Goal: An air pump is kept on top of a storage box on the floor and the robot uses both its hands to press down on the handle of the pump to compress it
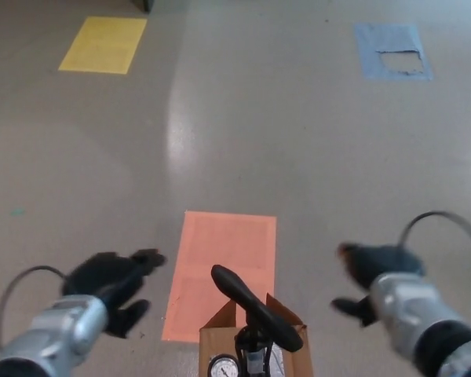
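both hands [112,281] [371,271] open, well apart from pump handle [256,309].

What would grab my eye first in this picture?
A black pump handle juts up at bottom centre, atop a cardboard box. The robot's left hand and right hand hover open on either side, clear of it. Beyond lies an orange floor patch.

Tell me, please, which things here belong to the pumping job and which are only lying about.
For the job:
pump handle
pressure gauge
box under the pump
left hand and right hand, both off the handle

Lying about:
orange sheet
yellow sheet
blue sheet, with a torn patch
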Available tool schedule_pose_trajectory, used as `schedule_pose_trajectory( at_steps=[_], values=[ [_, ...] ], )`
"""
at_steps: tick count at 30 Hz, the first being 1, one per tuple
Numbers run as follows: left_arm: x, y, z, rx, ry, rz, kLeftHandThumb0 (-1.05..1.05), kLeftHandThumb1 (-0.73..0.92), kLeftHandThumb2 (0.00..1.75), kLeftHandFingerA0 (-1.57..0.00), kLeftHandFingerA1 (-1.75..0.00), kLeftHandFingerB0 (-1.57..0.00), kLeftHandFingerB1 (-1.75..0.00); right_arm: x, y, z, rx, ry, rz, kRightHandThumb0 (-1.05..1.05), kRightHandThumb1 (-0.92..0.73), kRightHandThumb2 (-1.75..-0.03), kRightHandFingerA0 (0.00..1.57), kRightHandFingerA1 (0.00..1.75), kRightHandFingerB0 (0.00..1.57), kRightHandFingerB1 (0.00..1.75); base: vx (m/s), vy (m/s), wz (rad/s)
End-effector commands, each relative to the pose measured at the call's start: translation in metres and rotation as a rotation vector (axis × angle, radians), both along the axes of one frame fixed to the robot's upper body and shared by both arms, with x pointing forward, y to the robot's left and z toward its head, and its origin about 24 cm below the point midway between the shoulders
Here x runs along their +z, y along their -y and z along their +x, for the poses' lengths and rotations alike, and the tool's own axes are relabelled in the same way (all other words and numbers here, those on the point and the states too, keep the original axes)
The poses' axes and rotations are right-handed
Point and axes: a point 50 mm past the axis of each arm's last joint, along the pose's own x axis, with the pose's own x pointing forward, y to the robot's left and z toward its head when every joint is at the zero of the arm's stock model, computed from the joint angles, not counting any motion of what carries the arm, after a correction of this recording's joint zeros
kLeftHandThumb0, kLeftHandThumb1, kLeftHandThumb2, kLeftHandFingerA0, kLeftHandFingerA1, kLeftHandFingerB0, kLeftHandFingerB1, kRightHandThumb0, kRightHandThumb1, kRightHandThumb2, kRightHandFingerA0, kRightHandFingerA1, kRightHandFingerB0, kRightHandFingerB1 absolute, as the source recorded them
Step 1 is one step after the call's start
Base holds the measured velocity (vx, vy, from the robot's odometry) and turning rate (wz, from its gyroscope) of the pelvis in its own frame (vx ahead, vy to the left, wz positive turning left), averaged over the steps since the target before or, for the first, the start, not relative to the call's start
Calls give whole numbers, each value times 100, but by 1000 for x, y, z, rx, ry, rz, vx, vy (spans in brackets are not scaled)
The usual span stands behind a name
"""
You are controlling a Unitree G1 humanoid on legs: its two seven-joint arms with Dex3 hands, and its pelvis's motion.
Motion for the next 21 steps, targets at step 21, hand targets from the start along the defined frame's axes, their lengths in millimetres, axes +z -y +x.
schedule_pose_trajectory(
  at_steps=[21],
  values=[
    [92,-92,-86,39,470,-513,-66,92,69,-21,-33,-17,-29,98,109,-135,34,874,711,-73,-67,-101,5,40,4,38,0,0,0]
  ],
)
